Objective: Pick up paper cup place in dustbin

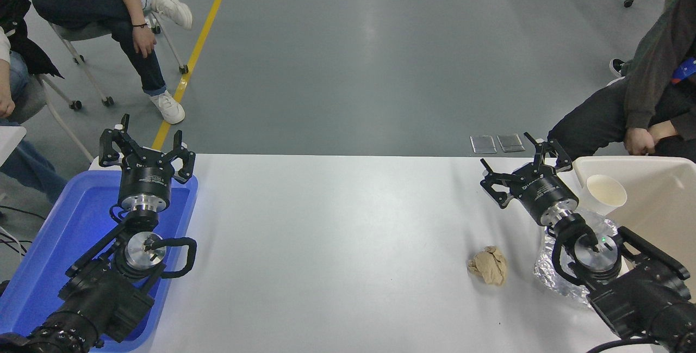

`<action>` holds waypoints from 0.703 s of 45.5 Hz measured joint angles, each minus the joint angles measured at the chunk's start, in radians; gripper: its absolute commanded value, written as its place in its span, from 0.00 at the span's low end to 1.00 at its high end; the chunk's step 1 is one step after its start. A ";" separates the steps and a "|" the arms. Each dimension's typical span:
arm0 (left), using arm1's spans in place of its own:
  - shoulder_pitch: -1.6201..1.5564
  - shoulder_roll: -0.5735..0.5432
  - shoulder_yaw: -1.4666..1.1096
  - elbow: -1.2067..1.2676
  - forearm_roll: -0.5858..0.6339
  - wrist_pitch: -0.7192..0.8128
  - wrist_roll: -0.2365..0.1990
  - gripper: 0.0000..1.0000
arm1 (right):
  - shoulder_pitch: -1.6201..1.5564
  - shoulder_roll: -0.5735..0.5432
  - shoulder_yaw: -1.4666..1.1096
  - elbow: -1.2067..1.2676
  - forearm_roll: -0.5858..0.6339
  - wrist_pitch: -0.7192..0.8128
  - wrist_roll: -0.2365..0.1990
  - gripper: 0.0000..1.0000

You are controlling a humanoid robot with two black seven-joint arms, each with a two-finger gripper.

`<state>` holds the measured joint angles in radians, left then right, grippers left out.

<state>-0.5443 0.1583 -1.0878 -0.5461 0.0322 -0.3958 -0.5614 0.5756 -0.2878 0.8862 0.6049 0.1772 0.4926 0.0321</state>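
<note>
The paper cup [604, 194] stands upright, white with a cream inside, at the left edge of the dustbin [660, 190], a large cream tub at the table's right end. Whether the cup is inside the tub or just beside its wall cannot be told. My right gripper [520, 156] is open and empty, near the table's far edge, just left of the cup and apart from it. My left gripper [147, 134] is open and parked over the far end of the blue tray.
A crumpled tan paper ball [489, 266] lies left of my right arm. A silver foil bag [549, 266] lies partly under that arm. The blue tray [49, 255] fills the table's left end. One person [647, 97] sits beyond the dustbin, and others sit at the top left.
</note>
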 measured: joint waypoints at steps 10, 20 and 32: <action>0.000 0.000 0.000 0.000 0.000 0.000 0.000 0.99 | 0.136 -0.084 -0.079 0.014 -0.305 0.001 -0.004 1.00; 0.000 0.001 0.000 0.000 0.000 0.000 0.000 0.99 | 0.315 -0.198 -0.291 0.046 -0.470 0.000 0.000 1.00; 0.001 0.001 0.000 0.000 0.000 0.000 0.000 0.99 | 0.578 -0.333 -0.698 0.175 -0.547 -0.001 -0.002 1.00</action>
<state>-0.5432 0.1594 -1.0876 -0.5461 0.0321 -0.3958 -0.5614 1.1538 -0.6209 0.1881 0.7801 -0.3695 0.4916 0.0304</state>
